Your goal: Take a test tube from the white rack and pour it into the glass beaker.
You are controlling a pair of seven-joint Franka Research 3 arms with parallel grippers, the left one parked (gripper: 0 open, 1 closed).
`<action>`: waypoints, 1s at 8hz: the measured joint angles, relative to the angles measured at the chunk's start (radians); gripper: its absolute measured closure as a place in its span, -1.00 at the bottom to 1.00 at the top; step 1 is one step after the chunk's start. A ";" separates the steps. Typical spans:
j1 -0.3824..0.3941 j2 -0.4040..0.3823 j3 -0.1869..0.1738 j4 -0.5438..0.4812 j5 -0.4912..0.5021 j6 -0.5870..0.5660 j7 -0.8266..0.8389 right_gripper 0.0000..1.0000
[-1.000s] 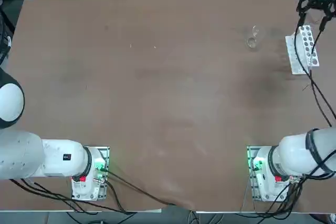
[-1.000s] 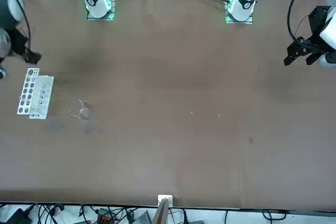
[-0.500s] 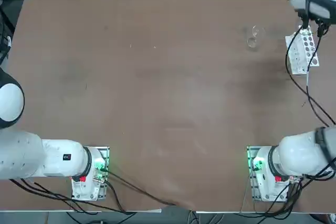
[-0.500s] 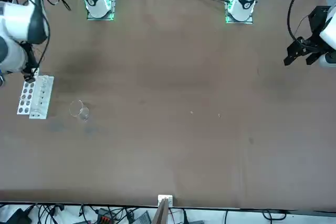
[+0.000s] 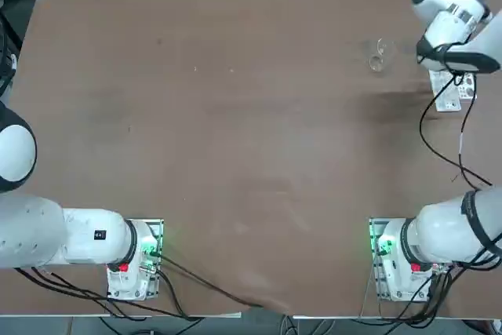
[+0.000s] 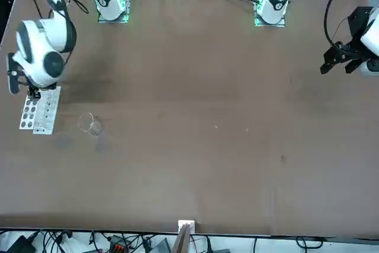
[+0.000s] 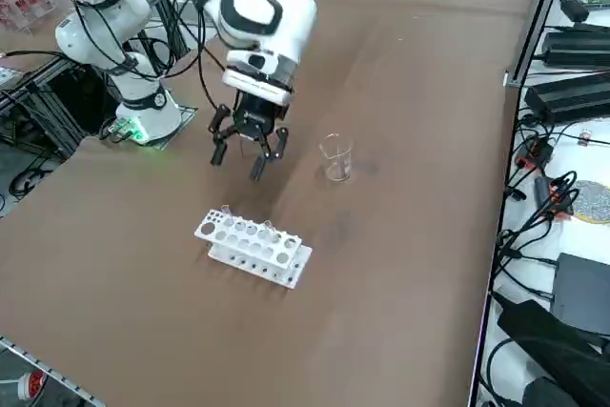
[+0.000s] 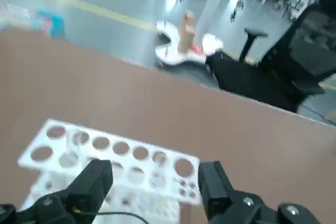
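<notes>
Since a second ago the right arm's wrist has swung in over the white rack [image 7: 254, 248], so the right gripper [image 7: 247, 152] now hangs just above it, fingers spread wide and holding nothing. That rack, long and narrow with rows of round holes, lies at the right edge of the top view; a clear tube stands at its end. Beside it, apart, the glass beaker [image 7: 335, 158] stands upright on the brown table [image 7: 400, 264]. Nothing blocks either.
</notes>
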 joint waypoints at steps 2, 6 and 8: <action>0.009 0.113 0.000 0.000 -0.147 -0.039 0.237 -1.00; 0.035 0.214 0.000 0.005 -0.211 -0.195 0.477 -0.99; 0.043 0.253 0.001 0.010 -0.230 -0.219 0.563 -0.99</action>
